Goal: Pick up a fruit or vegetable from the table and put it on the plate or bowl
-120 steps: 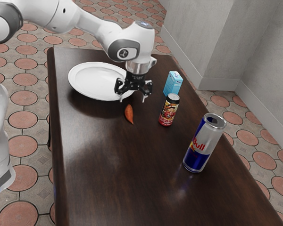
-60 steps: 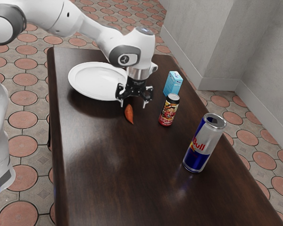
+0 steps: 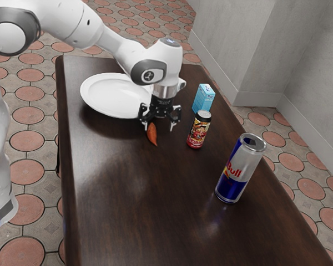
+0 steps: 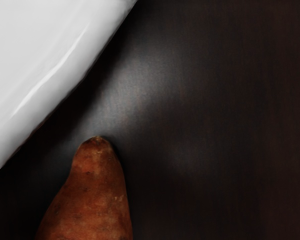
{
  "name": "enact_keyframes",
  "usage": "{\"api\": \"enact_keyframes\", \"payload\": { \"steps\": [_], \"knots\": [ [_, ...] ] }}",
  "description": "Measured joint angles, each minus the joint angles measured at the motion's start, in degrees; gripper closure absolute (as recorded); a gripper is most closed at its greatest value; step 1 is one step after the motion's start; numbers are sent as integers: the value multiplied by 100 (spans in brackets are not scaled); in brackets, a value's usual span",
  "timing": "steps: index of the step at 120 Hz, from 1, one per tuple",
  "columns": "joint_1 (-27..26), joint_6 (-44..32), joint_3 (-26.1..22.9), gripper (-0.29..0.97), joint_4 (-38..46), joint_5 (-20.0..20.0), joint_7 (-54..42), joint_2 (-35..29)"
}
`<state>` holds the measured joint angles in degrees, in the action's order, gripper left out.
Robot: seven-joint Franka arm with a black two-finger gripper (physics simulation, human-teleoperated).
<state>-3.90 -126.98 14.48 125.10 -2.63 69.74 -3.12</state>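
The sweet potato lies on the dark wooden table, a little left of the centre of the exterior view. It is a small orange-brown root with its tapered end pointing to the lower right. In the wrist view the sweet potato shows a rough reddish skin and a rounded tip. That tip lies close to the curved rim of the plate but apart from it, with bare table between them.

The gripper hangs directly over the root's upper end. Its black fingers are spread wide, one on each side of that end, and hold nothing.

The white plate sits in the upper left of the frame, just behind the gripper. To the right of the sweet potato stands a small red can, with a light blue carton just behind it. A tall blue and silver can stands well apart in the lower right.
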Motion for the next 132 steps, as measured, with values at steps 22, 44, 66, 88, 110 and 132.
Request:
{"api": "enact_keyframes", "payload": {
  "steps": [22,44,66,88,110,132],
  "knots": [
    [24,-56,-5,-12,-5,-34,-31,71],
    [-36,-134,-13,-11,-9,-188,-97,162],
    [-27,-123,1,28,11,-200,-48,84],
    [59,-110,1,51,10,-239,50,121],
    [9,-90,2,54,-7,-250,140,-58],
    [-8,260,1,54,-531,-41,250,-529]
  ]
}}
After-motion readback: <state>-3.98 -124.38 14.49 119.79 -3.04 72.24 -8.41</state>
